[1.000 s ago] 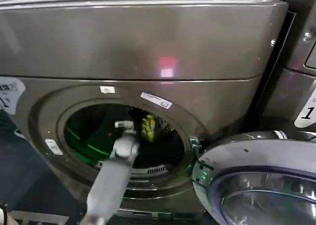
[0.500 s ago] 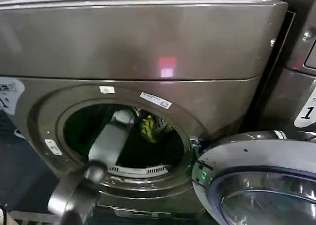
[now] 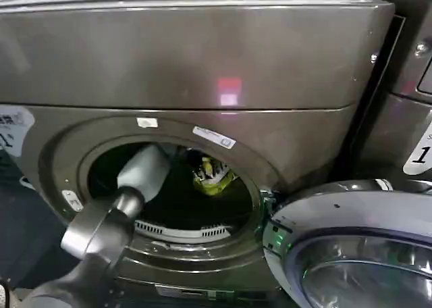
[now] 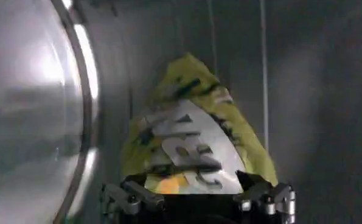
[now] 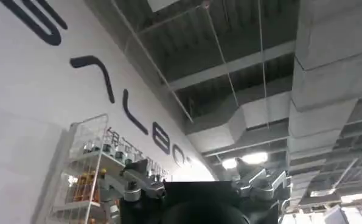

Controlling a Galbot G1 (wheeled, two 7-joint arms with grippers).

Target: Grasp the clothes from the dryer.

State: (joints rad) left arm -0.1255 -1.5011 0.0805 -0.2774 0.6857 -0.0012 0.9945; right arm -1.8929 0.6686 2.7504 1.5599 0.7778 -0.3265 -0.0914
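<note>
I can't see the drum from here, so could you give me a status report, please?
Left gripper inside dryer, open, clothes between its fingers. Right gripper idle, aimed at ceiling. Nothing in the way.

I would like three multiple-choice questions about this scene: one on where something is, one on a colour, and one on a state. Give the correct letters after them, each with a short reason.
1. Where are the clothes?
A. inside the drum of the dryer
B. on the floor
C. on top of the machine

2. What is the main colour of the clothes?
A. red
B. yellow-green
C. navy

3. What is the state of the dryer door?
A. shut
B. swung open
C. removed

Answers:
1 A: the head view shows them through the round opening, where the left arm reaches in, and the left wrist view shows them just past the left tool.
2 B: yellow-green fabric with white and dark markings.
3 B: the door hangs open beside the porthole.
</note>
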